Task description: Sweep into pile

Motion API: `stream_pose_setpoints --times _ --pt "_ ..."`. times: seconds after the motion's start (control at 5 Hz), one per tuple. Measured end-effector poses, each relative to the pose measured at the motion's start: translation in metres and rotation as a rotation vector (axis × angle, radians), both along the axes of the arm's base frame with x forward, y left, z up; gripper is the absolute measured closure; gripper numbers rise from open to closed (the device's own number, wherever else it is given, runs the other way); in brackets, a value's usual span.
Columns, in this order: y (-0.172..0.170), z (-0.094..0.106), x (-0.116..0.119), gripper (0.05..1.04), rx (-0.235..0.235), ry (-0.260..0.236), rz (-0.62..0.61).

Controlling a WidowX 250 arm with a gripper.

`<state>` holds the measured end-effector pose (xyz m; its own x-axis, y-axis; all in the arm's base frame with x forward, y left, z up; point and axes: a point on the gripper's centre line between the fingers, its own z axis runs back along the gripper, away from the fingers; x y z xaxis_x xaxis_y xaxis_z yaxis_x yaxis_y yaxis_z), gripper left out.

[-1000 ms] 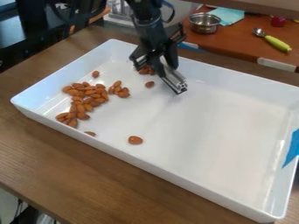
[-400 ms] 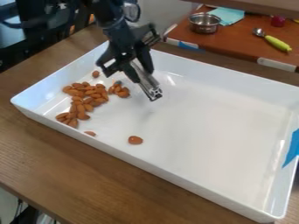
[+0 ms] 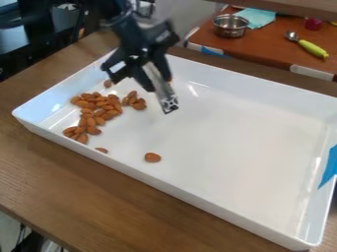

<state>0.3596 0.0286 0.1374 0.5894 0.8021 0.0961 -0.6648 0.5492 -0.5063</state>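
Observation:
Over the back left part of the white tray (image 3: 223, 133), the gripper (image 3: 153, 78) hangs with its fingers closed around a silver metal bar (image 3: 164, 93). The bar slants down to an end just right of a small cluster of almonds (image 3: 135, 102). Left of that cluster lies the main spread of almonds (image 3: 99, 111), near the tray's left side. One almond (image 3: 107, 83) is apart at the back left, another (image 3: 101, 150) is by the front wall, and a third lies farther right. The gripper and bar cover part of the tray floor behind them.
White walls surround the tray, with blue tape (image 3: 329, 166) on the right one. The tray stands on a brown wooden table (image 3: 99, 192). Behind, an orange-brown surface holds a metal pot (image 3: 230, 26), a teal cloth (image 3: 256, 17) and a green-handled spoon (image 3: 312, 48).
The gripper and bar have moved left across the back of the tray. Almonds that showed around them a second ago are now mostly hidden. The main spread has not shifted.

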Motion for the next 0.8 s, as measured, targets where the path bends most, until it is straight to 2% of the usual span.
stream_pose_setpoints --times 0.2,0.4,0.6,0.8 --pt "-0.021 0.001 0.015 0.756 0.037 0.014 -0.09" --pt "-0.029 -0.015 0.026 0.756 0.064 0.068 -0.128" --pt "-0.029 -0.027 0.029 0.756 0.086 0.093 -0.126" --pt "-0.025 -0.029 0.039 0.756 0.092 0.09 -0.103"
